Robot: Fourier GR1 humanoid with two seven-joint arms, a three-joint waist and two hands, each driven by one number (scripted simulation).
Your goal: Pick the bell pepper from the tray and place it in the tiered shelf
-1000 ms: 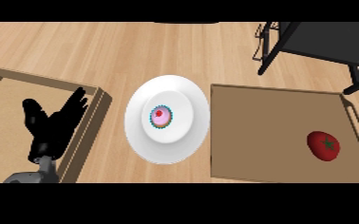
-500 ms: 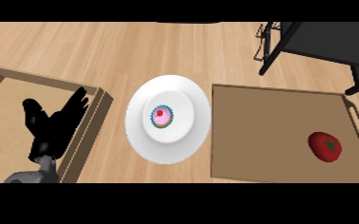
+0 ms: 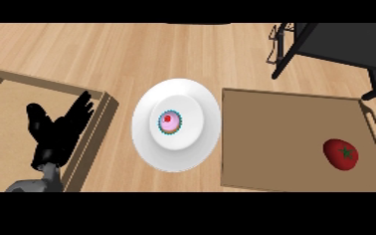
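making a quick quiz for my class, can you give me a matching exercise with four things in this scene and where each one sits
Things:
1. bell pepper
2. cupcake
3. left robot hand
4. tiered shelf

Places:
a. middle of the white plate
b. top right, black, standing on the counter
c. right end of the brown tray
d. lower left, open, over the wooden box

Pairs: 1-c, 2-a, 3-d, 4-b
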